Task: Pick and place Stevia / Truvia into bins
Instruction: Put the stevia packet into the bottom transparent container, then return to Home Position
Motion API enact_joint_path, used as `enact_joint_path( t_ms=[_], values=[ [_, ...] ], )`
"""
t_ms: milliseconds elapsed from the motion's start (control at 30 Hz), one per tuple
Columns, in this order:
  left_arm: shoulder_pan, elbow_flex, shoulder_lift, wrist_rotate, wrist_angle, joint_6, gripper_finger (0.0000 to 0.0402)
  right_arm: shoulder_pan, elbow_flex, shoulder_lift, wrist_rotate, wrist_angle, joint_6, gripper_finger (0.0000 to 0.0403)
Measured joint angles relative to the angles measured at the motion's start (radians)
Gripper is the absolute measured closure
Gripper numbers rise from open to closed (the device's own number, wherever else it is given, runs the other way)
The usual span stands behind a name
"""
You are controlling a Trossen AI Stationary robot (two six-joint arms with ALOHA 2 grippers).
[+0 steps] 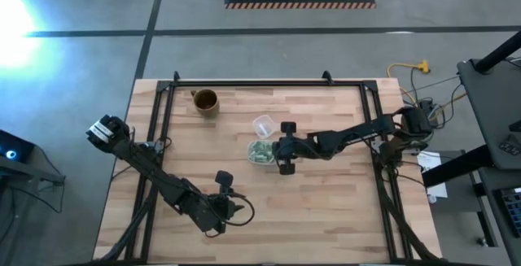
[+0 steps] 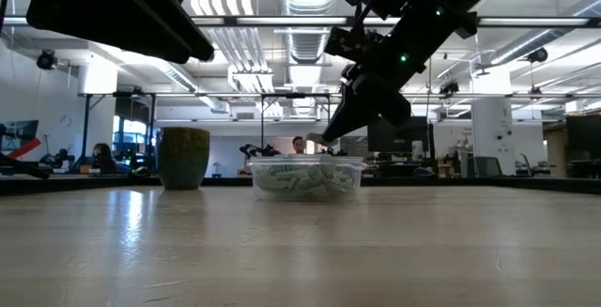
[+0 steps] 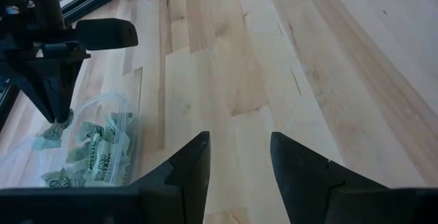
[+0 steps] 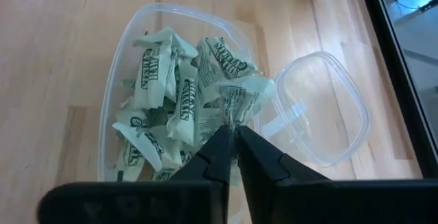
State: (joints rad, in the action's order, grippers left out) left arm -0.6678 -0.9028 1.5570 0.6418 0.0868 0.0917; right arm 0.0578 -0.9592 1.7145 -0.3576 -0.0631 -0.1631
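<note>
The clear shallow container (image 1: 260, 152) stands mid-table and holds several pale green and white Stevia packets (image 4: 171, 101). It also shows in the low view (image 2: 307, 177) and the left wrist view (image 3: 89, 152). My right gripper (image 4: 234, 131) is over the container's right side and is shut on one packet (image 4: 236, 97). It also shows in the high view (image 1: 272, 152) and the low view (image 2: 324, 138). My left gripper (image 3: 239, 145) is open and empty over bare table near the front (image 1: 232, 209). My right gripper pinches one packet by its near edge (image 4: 235, 116) between its two fingertips. The fingers come from above, slanting down from the table's right. The packet (image 3: 51, 131) hangs below the fingertips, above the container's rim and clear of the packets inside.
The container's clear lid lies just beyond the container, also in the high view (image 1: 262, 124). A brown mug (image 1: 205, 101) stands at the far left and shows in the low view (image 2: 183, 157). Bare wood lies to the front and right.
</note>
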Motion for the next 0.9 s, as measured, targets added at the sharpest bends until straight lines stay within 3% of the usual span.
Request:
enact_joint_path(
  t_ms=[367, 633, 833, 900],
  values=[
    [0.000, 0.000, 0.000, 0.000, -0.006, 0.001, 0.0265, 0.000, 0.000, 0.000, -0.001, 0.002, -0.009, 0.0292],
    [0.000, -0.016, 0.000, 0.005, -0.020, -0.055, 0.0265, 0.014, -0.046, -0.038, -0.002, -0.025, 0.021, 0.0271],
    [0.049, -0.049, -0.032, 0.228, -0.031, -0.063, 0.0265, 0.045, -0.043, -0.122, -0.002, -0.037, 0.020, 0.0275],
    [0.058, -0.047, -0.052, 0.254, -0.027, -0.078, 0.0265, 0.061, -0.042, -0.149, -0.003, -0.036, 0.018, 0.0277]
  ],
)
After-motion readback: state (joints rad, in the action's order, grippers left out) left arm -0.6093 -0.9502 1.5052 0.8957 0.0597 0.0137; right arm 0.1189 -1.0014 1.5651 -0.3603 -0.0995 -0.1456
